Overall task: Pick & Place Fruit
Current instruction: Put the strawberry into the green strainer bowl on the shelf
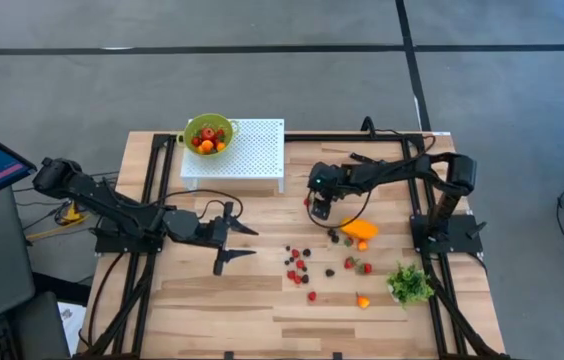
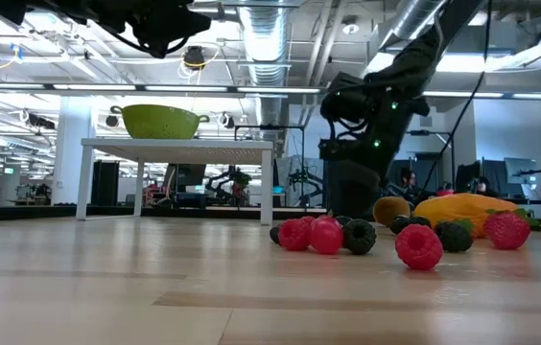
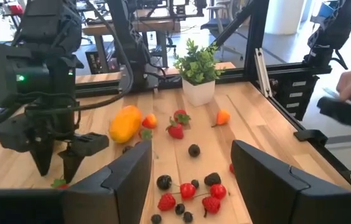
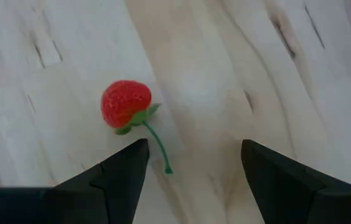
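On the wooden counter (image 1: 222, 300), the fruit is seen scattered over the right half of the high view. A cluster of small red and dark berries (image 1: 297, 268) lies near the centre; in the low view these are shown as bumpy red raspberries (image 2: 417, 245) and blackberries (image 2: 360, 236). An elongated orange fruit (image 1: 359, 229), smooth and yellow-orange, is found to the right of centre, with a brownish oval fruit (image 2: 391, 210) seen just beside it in the low view. A small orange piece (image 1: 362, 300) lies at the lower right, near a green leafy plant (image 1: 409, 284).

A single strawberry (image 4: 126, 102), bright red with a green cap and a thin curved stem, is shown in the right wrist view, lying on the wood just ahead of the right gripper (image 1: 320, 211). That gripper is held low over the counter, at centre right of the high view, with its jaws spread apart and nothing between them; the strawberry is not touched.

The left gripper (image 1: 237, 246) is held at centre left of the high view, pointed toward the berries, its jaws wide apart and empty.

A green bowl (image 1: 208, 134) holding red and orange fruit is set on a white perforated stand (image 1: 252, 150) at upper centre.
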Robot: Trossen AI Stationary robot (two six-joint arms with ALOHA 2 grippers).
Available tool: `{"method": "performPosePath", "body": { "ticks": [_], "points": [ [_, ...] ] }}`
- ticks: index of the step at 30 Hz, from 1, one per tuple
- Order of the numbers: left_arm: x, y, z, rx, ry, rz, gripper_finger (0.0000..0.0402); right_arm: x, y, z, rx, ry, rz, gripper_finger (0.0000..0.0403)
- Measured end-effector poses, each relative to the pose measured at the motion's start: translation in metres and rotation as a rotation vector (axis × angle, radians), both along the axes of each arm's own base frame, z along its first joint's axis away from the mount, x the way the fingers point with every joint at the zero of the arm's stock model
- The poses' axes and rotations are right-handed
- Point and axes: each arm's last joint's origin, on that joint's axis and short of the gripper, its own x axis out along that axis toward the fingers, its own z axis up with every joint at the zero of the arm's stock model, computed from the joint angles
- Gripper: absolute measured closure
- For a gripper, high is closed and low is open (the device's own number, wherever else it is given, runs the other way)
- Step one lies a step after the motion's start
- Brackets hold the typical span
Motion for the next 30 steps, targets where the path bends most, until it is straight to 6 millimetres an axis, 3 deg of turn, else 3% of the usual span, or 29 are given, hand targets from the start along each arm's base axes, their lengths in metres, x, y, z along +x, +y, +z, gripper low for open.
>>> {"method": "performPosePath", "body": {
  "ticks": [4, 8, 18, 30],
  "points": [
    [0.000, 0.000, 0.000, 0.000, 0.000, 0.000, 0.0189, 0.001, -0.002, -0.010, 0.027, 0.017, 0.003, 0.0163],
    [0.000, 0.000, 0.000, 0.000, 0.000, 0.000, 0.0189, 0.001, -0.002, -0.011, 0.032, 0.013, 0.005, 0.0205],
    [0.000, 0.000, 0.001, 0.000, -0.006, 0.000, 0.0189, 0.002, 0.005, -0.003, 0.050, -0.017, 0.060, 0.0392],
    [0.000, 0.000, 0.002, -0.050, -0.020, 0.008, 0.0189, 0.008, 0.030, -0.003, 0.030, 0.000, 0.134, 0.0401]
  ]
}}
